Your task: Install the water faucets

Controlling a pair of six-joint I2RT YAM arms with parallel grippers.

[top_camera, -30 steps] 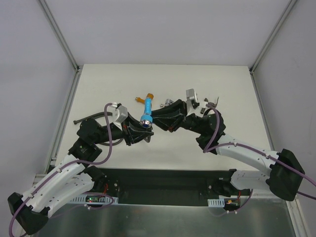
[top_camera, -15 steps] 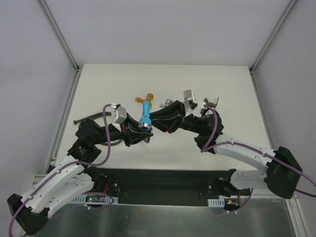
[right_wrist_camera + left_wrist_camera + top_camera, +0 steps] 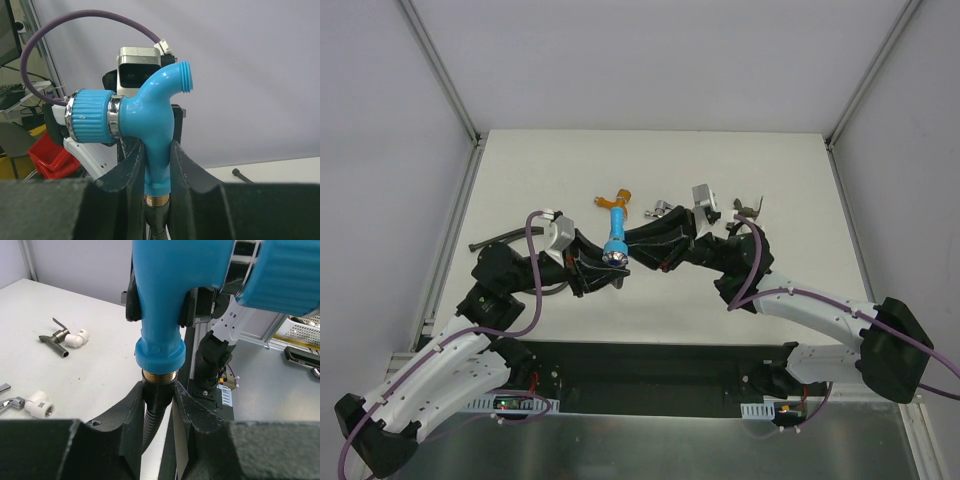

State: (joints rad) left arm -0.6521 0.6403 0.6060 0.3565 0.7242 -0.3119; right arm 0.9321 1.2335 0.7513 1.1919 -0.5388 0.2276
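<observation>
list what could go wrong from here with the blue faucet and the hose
1. The right gripper clamps the blue faucet by its smooth neck; twisting may let it slip or turn in the jaws.
2. The left gripper pinches the hose just under the brass thread; any misalignment between the arms could kink the hose or cross-thread the joint.
3. The orange faucet lies well below the grippers and might get knocked only if they come down.

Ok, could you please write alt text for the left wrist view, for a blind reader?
A blue faucet stands upright, its brass thread meeting a dark hose that the left end effector clamps. On the white table to the left lie a grey faucet and two white elbow fittings.
</observation>
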